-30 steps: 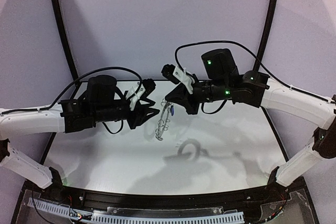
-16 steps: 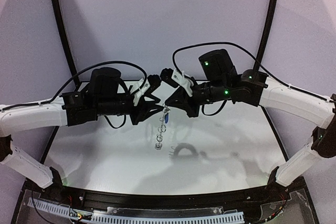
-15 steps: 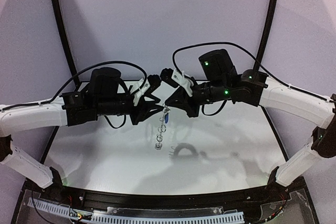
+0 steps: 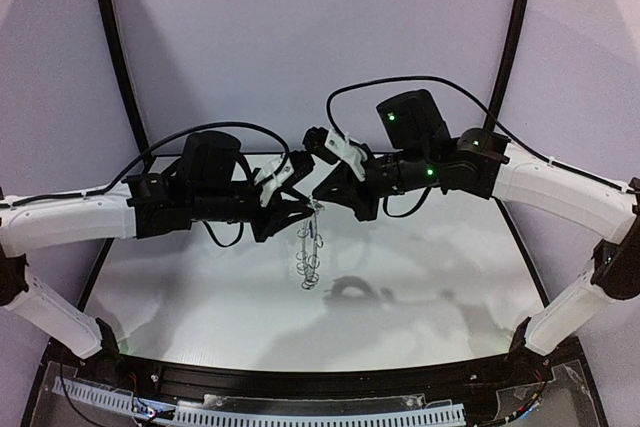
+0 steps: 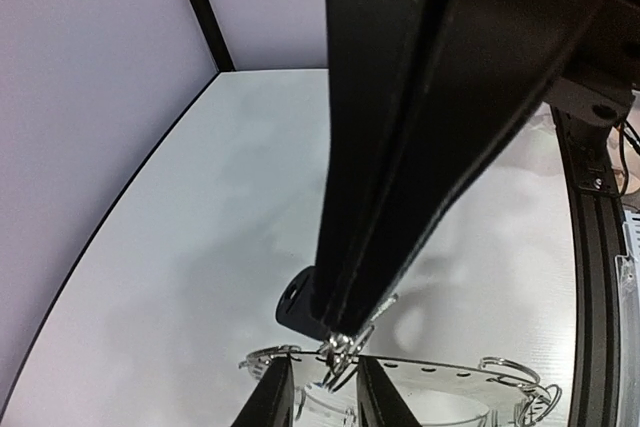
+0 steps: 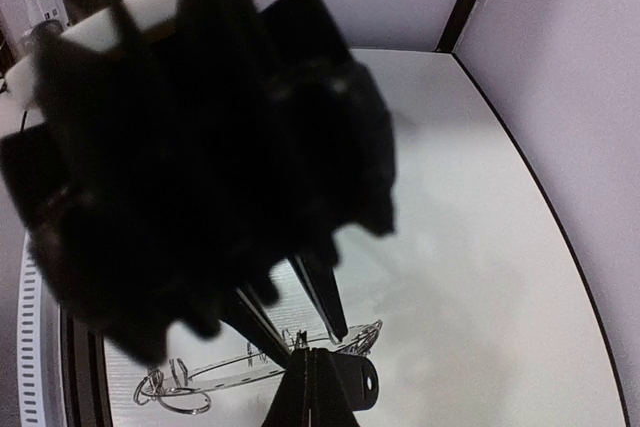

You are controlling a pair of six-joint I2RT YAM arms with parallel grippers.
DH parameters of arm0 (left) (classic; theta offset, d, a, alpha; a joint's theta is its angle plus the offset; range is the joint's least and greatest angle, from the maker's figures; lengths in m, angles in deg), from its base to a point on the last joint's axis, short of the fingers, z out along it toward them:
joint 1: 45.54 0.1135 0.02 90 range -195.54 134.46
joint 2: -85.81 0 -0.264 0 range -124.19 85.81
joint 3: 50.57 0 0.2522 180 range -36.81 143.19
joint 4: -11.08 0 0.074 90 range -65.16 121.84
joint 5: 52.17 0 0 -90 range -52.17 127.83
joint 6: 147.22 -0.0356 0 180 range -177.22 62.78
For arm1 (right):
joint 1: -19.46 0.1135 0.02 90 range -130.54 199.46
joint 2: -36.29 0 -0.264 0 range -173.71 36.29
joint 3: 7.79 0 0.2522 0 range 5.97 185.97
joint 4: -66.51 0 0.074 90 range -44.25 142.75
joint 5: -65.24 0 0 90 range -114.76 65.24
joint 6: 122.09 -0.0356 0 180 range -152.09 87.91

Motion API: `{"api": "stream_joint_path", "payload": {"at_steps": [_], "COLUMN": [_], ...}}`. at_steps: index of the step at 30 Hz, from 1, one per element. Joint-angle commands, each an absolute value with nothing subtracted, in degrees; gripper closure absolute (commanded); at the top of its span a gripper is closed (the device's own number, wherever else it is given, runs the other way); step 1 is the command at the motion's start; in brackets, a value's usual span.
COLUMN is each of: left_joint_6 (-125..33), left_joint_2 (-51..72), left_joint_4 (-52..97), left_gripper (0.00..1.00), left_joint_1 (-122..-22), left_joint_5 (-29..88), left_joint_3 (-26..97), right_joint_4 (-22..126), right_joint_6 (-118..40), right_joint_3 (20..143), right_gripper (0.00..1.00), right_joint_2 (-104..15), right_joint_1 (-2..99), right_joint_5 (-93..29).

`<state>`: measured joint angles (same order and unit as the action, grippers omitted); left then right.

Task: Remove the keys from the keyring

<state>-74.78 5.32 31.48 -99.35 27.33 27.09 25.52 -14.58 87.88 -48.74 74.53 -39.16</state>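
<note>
Fingertips of the right gripper [image 5: 335, 332] are pressed fully together. They pinch a small knot of the thin wire loops [image 5: 505, 369] on the rim of the keyring [image 5: 440, 372], so the ring hangs from that one point. The left gripper [image 5: 322, 372] sits directly opposite, with its jaws partly apart. Its two fingers [image 5: 270, 402] stand one on each side of the pinched loops with a narrow gap between them, and from these views they do not appear to be clamping anything.

In both wrist views the keyring shows edge-on as a flat clear disc with a row of small holes and loops spreading from its rim. From above it dangles in the air between the two tool tips as a slim vertical cluster, clear of the white table [image 4: 200, 297], with its curved shadow [image 4: 348, 290] on the surface below and a little to the right. The keys are too small to pick out with confidence among the loops, though they may sit high in the cluster. Both arms reach inward from opposite sides and nearly meet over the middle of the table.
</note>
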Motion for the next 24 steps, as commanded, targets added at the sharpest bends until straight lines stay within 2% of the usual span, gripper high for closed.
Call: {"api": "stream_joint_path", "payload": {"at_steps": [1, 2, 5, 9, 15, 24], "left_joint_6": [-75.34, -75.42, -75.69, -75.16, -71.66, -67.23], "left_joint_2": [5.11, 5.23, 5.48, 6.30, 11.64, 14.76], "left_joint_4": [31.84, 31.86, 32.02, 31.03, 20.51, 14.51], "left_gripper": [0.84, 0.94, 0.99, 0.99, 0.99, 0.99], "left_joint_1": [-99.29, -99.30, -99.33, -99.31, -99.29, -98.68], "left_joint_5": [26.84, 26.80, 27.46, 30.15, 34.19, 35.86], "left_joint_3": [28.88, 28.85, 28.46, 26.78, 20.20, 18.38], "right_joint_4": [26.35, 26.11, 25.90, 26.18, 26.33, 33.70], "right_joint_6": [-14.41, -14.26, -14.40, -14.33, -12.88, -11.67], "right_joint_3": [90.42, 90.56, 90.73, 89.89, 84.62, 73.19], "right_gripper": [1.00, 1.00, 1.00, 1.00, 1.00, 1.00], "right_joint_2": [-49.70, -49.90, -50.01, -49.09, -46.82, -44.96], "right_joint_1": [74.38, 74.38, 74.39, 74.39, 74.39, 74.39], "right_joint_5": [-40.50, -40.50, -39.40, -35.94, -29.99, -32.14]}}
